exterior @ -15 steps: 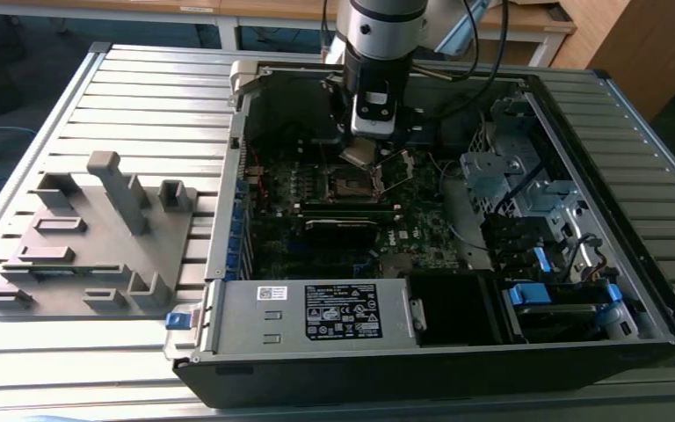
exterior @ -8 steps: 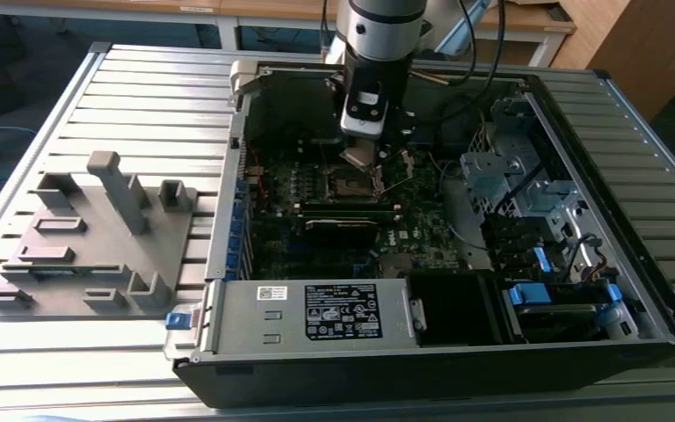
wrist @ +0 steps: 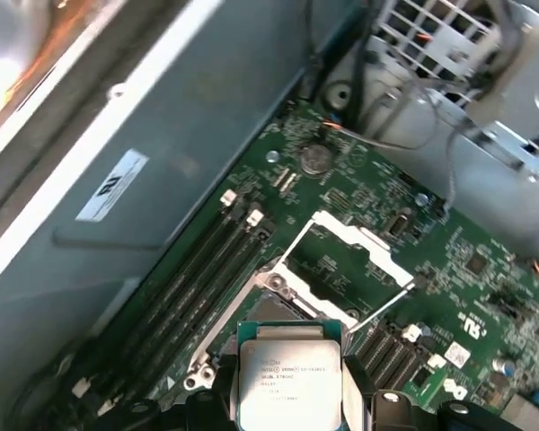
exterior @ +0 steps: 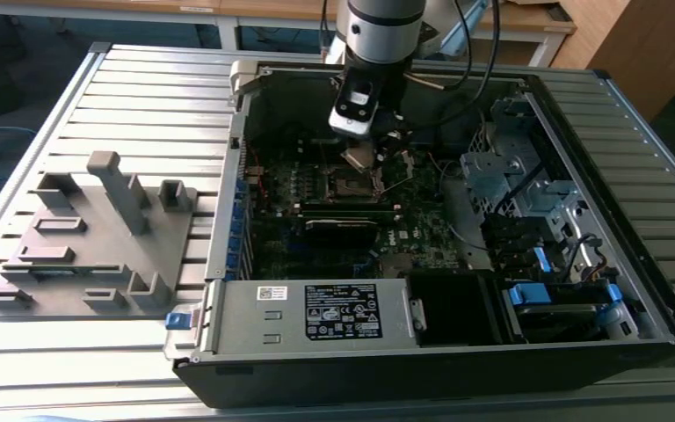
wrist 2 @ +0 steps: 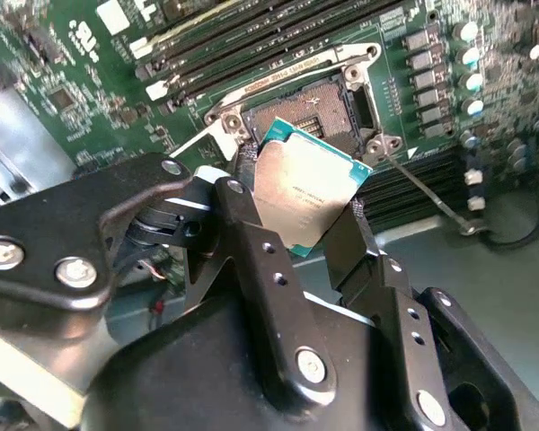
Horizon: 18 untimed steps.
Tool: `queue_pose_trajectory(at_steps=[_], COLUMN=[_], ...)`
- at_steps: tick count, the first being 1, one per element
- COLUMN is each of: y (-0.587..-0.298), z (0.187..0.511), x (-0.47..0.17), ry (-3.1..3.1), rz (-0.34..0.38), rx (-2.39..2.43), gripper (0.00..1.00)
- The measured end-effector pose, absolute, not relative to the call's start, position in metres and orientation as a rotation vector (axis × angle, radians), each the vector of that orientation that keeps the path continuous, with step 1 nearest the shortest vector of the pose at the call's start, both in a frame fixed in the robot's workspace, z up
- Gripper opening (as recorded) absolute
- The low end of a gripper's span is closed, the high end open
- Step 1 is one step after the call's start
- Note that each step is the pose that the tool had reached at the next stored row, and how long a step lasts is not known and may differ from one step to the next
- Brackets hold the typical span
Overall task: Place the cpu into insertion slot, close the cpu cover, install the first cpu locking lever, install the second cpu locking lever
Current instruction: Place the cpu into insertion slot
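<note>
**Grip.** The end effector is gripping the cpu. Its two fingers are clamping opposite edges of the chip, and the metal top is showing bare in both wrist views.

**Position.** The cpu is hanging tilted just above the insertion slot and is not yet seated. In the second wrist view one corner is lying over the socket's rim.

**Surroundings.**
- In the exterior view the arm is reaching down into the open computer case.
- The case is lying on the slatted table, and a grey fixture is sitting on the table at the exterior view's left of the case.
- The cpu cover is standing open, folded back at the exterior view's right of the socket.
- A locking lever is sticking out free beside the cover.
- Memory slots are running alongside the socket.

**Handling, as a judgement.**
- The chip is looking light, thin and stiff, so weight is posing no problem.
- The smooth, narrow edges are giving the fingers little to bite on, so a slip or twist in the grasp is the main concern.
- The underside contacts and the fine pins in the socket are the fragile parts.
- The edges are therefore the right place to hold it — never the underside, and no pressing on the board.
- A tilted entry is risking bent pins, so the chip is wanting to go in flat, squared to the rim, without force.
</note>
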State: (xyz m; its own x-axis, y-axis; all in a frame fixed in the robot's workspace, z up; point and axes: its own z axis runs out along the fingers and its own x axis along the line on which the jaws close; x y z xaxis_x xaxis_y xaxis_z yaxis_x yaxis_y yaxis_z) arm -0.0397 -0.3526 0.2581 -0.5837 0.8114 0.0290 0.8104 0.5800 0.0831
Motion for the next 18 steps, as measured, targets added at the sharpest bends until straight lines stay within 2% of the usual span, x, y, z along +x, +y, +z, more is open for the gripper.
queue_pose_trajectory(at_steps=[18], y=[-0.3526], z=[0.2518], x=[-0.0397], ry=[2.5], rz=[0.131], rx=[1.854], gripper=[0.54])
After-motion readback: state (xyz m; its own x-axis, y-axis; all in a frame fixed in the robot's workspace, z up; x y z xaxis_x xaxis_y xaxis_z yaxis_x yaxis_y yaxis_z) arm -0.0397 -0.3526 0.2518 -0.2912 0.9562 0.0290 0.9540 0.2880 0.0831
